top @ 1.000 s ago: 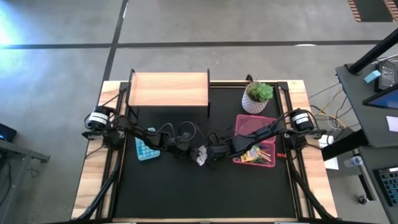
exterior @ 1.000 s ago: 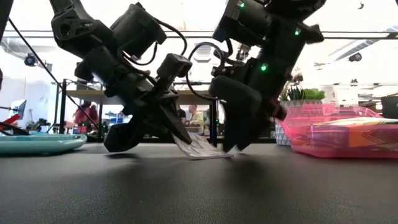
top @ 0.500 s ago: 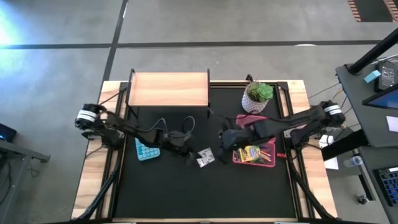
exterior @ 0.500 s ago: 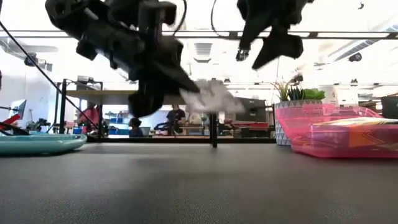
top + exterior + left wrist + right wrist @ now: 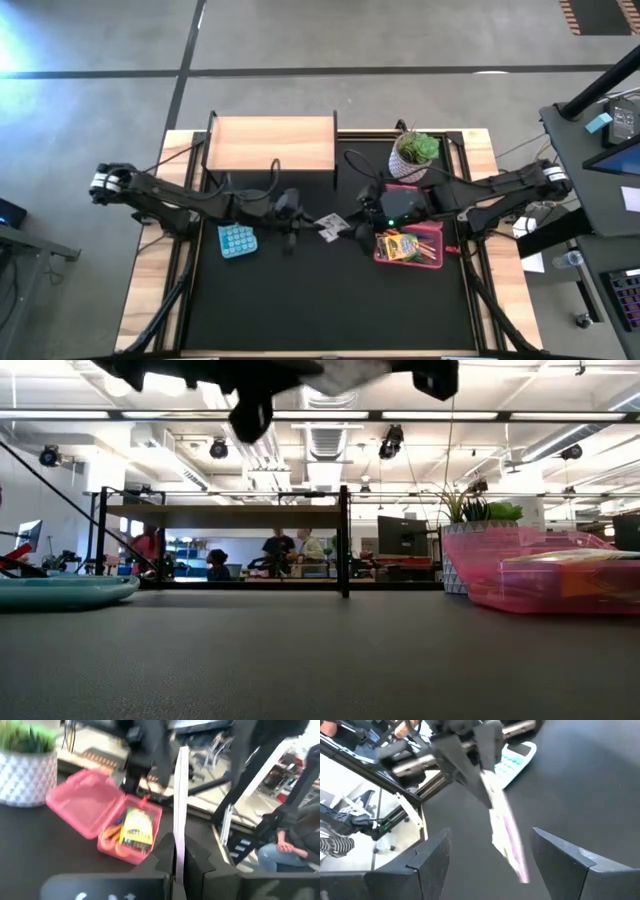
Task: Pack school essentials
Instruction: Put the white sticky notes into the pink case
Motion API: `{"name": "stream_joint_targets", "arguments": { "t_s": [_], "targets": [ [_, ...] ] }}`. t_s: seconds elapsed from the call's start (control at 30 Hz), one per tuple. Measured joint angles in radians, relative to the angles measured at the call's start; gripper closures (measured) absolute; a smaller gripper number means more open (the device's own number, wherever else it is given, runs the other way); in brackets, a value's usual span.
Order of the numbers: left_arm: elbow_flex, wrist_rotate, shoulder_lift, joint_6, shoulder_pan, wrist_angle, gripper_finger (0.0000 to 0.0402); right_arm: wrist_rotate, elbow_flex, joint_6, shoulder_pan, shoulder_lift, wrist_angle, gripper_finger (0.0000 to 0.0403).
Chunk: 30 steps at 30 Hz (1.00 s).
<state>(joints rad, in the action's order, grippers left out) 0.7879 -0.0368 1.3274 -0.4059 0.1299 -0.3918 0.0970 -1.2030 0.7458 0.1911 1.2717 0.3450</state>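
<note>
The small white patterned card [image 5: 328,224] hangs in the air over the middle of the table, shut in my left gripper [image 5: 308,222]. It shows edge-on in the left wrist view [image 5: 179,790] and at the top of the low view [image 5: 340,370]. My right gripper [image 5: 362,217] is open just right of the card; in its wrist view the card [image 5: 506,837] stands ahead between its fingers [image 5: 432,865] without touching them. The open pink case [image 5: 425,198] lies at the right with the crayon box [image 5: 398,243] and pencils in it. My left gripper pinches the card's near edge [image 5: 178,837] between its two fingers [image 5: 165,857]. The fingers come about level from the table's left. The card stands on edge, reaching out past the fingertips toward the right, lifted clear of the table.
A potted plant [image 5: 413,155] stands behind the pink case. A wooden shelf [image 5: 270,145] sits at the far left. A teal calculator [image 5: 236,240] lies on the black mat left of centre. People show in the room beyond the table [image 5: 290,550].
The card lay on the mat with both grippers at it. My left gripper has risen with it and moved a little toward the right and far edges, so the card is now lifted clear. My right gripper has come off the card, risen and drawn toward the pink case.
</note>
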Motion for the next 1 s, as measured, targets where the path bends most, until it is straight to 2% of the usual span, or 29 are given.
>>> {"name": "stream_joint_targets", "arguments": {
  "t_s": [0.2, 0.37, 0.5, 0.83, 1.0],
  "targets": [
    [0.010, -0.001, -0.042, 0.054, -0.001, 0.009, 0.0401, 0.008, -0.003, -0.027, -0.002, 0.022, -0.068, 0.0156],
    [0.010, -0.002, -0.041, 0.055, -0.006, 0.008, 0.0401, 0.008, -0.004, -0.041, -0.002, 0.029, -0.096, 0.0184],
    [0.010, -0.003, -0.039, 0.062, -0.006, 0.009, 0.0402, 0.008, -0.003, -0.041, -0.002, 0.033, -0.096, 0.0230],
    [0.015, -0.003, -0.040, 0.077, -0.006, 0.006, 0.0402, 0.010, -0.003, -0.044, -0.003, 0.040, -0.096, 0.0383],
    [0.015, -0.003, -0.040, 0.074, -0.006, 0.006, 0.0402, 0.011, -0.003, -0.041, -0.003, 0.040, -0.095, 0.0393]
  ]
}}
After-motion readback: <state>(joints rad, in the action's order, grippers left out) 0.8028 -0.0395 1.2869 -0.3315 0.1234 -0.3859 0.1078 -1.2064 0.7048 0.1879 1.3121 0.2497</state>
